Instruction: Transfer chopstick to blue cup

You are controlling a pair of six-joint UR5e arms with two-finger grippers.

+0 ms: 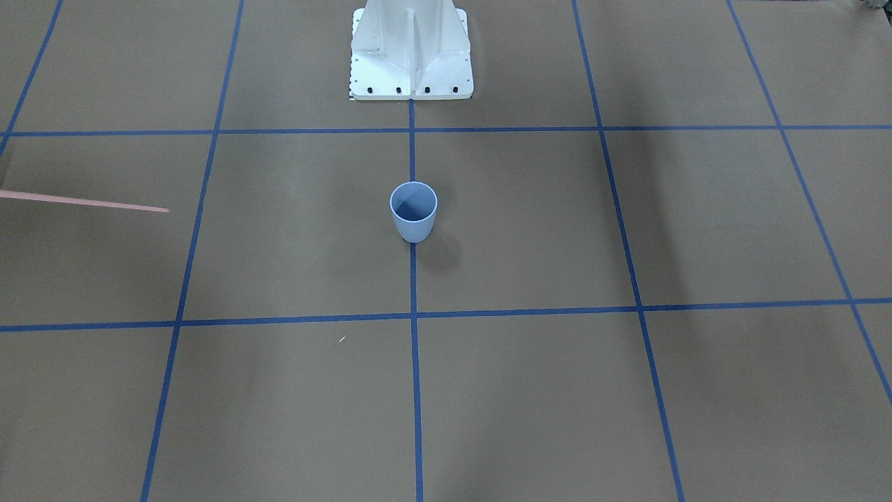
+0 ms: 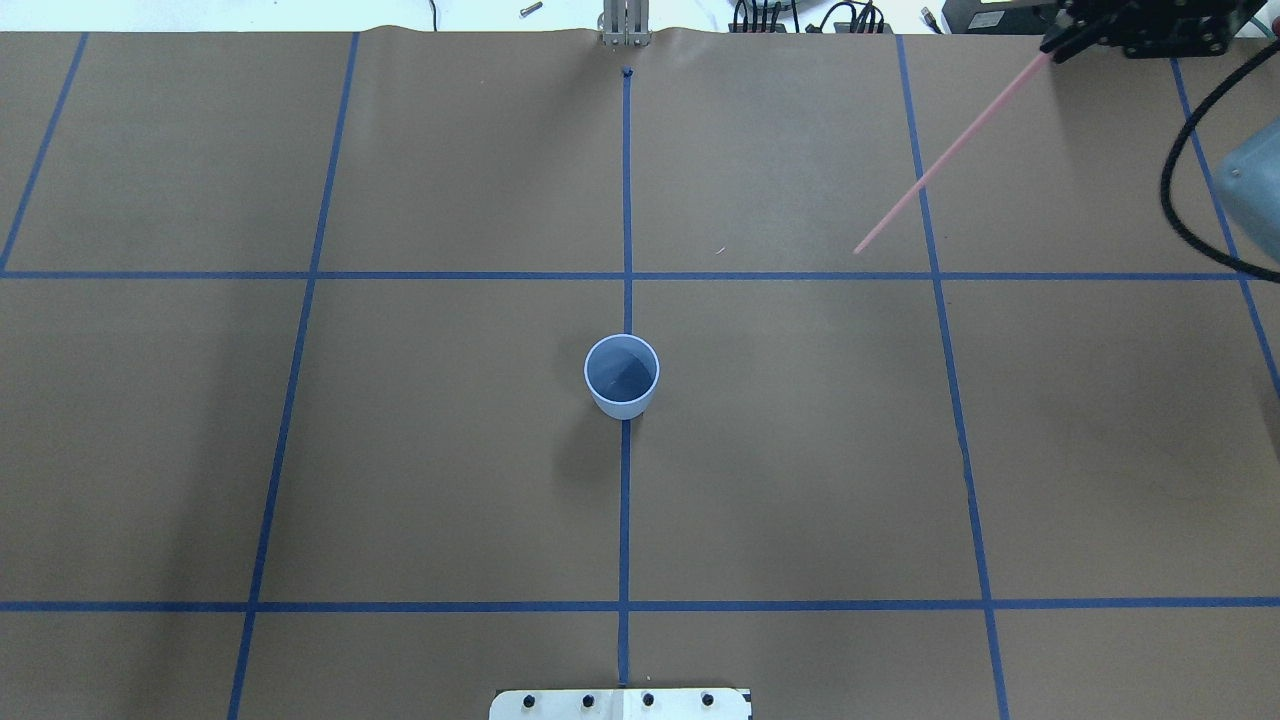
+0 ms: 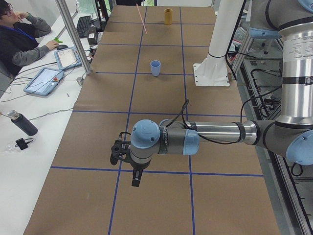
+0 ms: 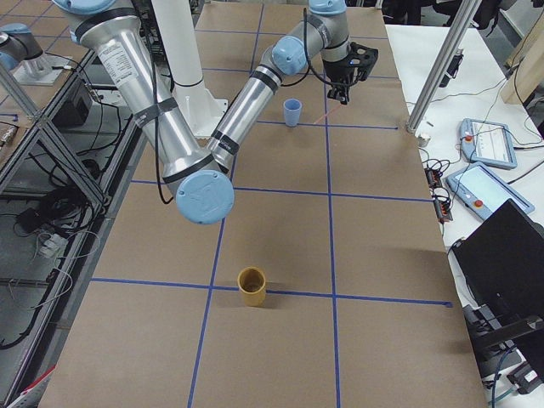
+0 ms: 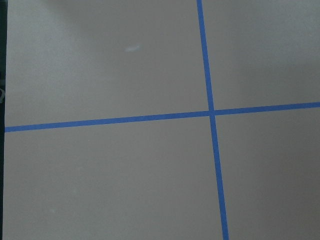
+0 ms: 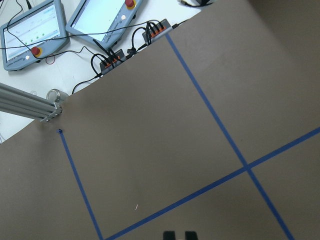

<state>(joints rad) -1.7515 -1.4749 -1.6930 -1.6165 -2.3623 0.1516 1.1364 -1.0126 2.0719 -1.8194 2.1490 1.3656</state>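
The blue cup (image 2: 621, 376) stands upright and empty at the table's middle on the centre tape line; it also shows in the front view (image 1: 413, 211). My right gripper (image 2: 1048, 52) is at the far right corner of the overhead view, shut on one end of the pale pink chopstick (image 2: 940, 155). The stick slants through the air toward the cup and ends well short of it. The stick also shows in the front view (image 1: 83, 202). My left gripper (image 3: 134, 169) shows only in the exterior left view, low over bare table; I cannot tell if it is open.
An ochre cup (image 4: 252, 286) stands upright at the table's end on my right. The white robot base (image 1: 411, 52) stands behind the blue cup. A metal post (image 4: 433, 72), tablets and cables are along the far edge. Blue tape lines cross the brown table.
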